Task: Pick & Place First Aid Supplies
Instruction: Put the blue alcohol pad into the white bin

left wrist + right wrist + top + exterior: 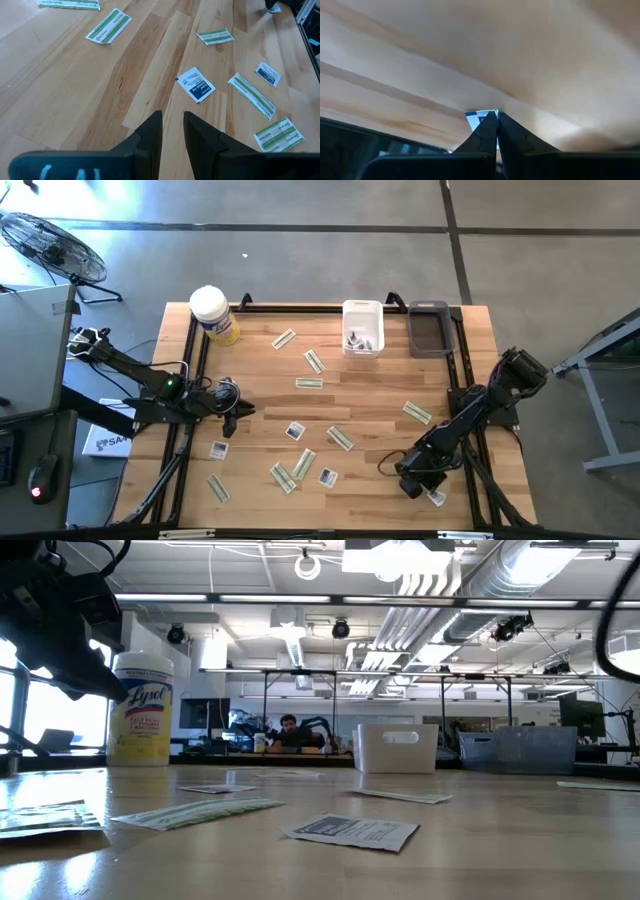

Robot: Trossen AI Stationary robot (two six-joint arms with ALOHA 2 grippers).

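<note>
Square white-and-blue packets [294, 431] and pale-green strips [340, 438] lie flat, scattered over the wooden table. My right gripper [420, 485] is low over the table's near right corner, shut on a square white-and-blue packet [437, 497]. My left gripper [232, 412] hovers at the left side, its fingers a narrow gap apart and holding nothing [172, 125]. Ahead of it in the left wrist view lie a square packet [196, 84] and several strips [252, 95]. In the low view a square packet [350, 830] lies nearest. My right gripper pinches the square packet between its two fingertips, at an edge of it [481, 116]. The fingers come down at a slant from above, with their tips close to the tabletop. The fingers hide most of the packet, and I cannot tell whether it is lifted.
A white bin [362, 327] and a grey bin [429, 328] stand at the far edge. The yellow tub with a white lid [214, 314] stands at the far left corner. A black frame [190, 360] borders the table. A person sits in the room far behind [288, 730].
</note>
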